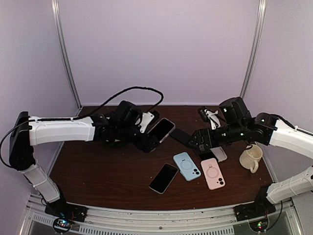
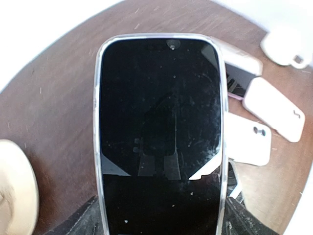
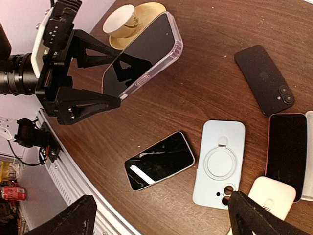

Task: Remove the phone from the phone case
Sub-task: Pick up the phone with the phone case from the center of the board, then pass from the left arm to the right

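A black phone (image 2: 161, 132) sits inside a clear phone case (image 2: 97, 122) and is held up above the table, screen toward the left wrist camera. My left gripper (image 2: 161, 220) is shut on the case's lower end, one finger on each long edge. From above, the cased phone (image 1: 163, 129) sticks out to the right of the left gripper (image 1: 149, 134). In the right wrist view the clear case (image 3: 142, 54) tilts in the left gripper (image 3: 73, 73). My right gripper (image 1: 195, 141) stands open and empty, just right of the phone, over the table (image 3: 161, 218).
On the brown table lie a bare black phone (image 1: 163, 178), a light blue case (image 1: 187, 166), a pink case (image 1: 213, 173) and a face-down black phone (image 3: 265, 78). A cream mug (image 1: 252, 157) stands at the right. Another cream cup (image 3: 129, 19) stands behind the left gripper.
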Motion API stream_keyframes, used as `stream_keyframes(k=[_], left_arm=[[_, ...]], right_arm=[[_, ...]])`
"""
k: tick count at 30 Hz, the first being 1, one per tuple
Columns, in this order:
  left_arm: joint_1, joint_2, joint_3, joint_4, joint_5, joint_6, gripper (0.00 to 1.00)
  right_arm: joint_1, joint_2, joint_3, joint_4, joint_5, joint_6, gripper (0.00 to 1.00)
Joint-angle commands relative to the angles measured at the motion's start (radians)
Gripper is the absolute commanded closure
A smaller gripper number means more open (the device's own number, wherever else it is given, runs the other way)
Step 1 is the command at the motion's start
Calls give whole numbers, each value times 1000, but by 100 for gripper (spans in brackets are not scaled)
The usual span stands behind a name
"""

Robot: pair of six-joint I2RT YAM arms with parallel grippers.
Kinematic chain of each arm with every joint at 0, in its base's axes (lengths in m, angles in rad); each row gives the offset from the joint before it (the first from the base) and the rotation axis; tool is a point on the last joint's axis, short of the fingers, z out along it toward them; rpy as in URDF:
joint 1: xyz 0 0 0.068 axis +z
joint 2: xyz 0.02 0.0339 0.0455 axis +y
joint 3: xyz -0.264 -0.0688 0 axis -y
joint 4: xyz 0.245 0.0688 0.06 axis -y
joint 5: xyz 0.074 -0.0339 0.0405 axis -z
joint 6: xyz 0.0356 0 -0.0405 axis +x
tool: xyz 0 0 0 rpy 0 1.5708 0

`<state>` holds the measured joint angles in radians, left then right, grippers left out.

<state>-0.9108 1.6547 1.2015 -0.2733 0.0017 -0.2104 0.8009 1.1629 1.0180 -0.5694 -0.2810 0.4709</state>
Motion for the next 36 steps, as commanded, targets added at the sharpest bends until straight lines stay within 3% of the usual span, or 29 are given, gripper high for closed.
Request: stream_keyframes(k=[1, 10, 18, 23, 29, 36], left_arm=[[-18, -93, 34, 10, 40, 114, 36], [-22, -160, 71, -58, 93, 262, 36], [-21, -204, 18, -24, 158, 281, 36], [-21, -217, -1, -25, 190, 284, 37], [-20, -222, -8, -29, 194, 285, 38], [-21, -224, -11, -30, 203, 285, 39]], right_arm=[[-2, -4, 33, 106, -92, 91, 0], [-2, 72, 36, 364, -173, 414, 2], [-3, 134, 58, 431, -119, 522, 7], [-3, 184, 69, 487, -157, 564, 22], [-2, 209, 64, 529, -178, 591, 47], [-3, 212, 49, 530, -187, 596, 63]])
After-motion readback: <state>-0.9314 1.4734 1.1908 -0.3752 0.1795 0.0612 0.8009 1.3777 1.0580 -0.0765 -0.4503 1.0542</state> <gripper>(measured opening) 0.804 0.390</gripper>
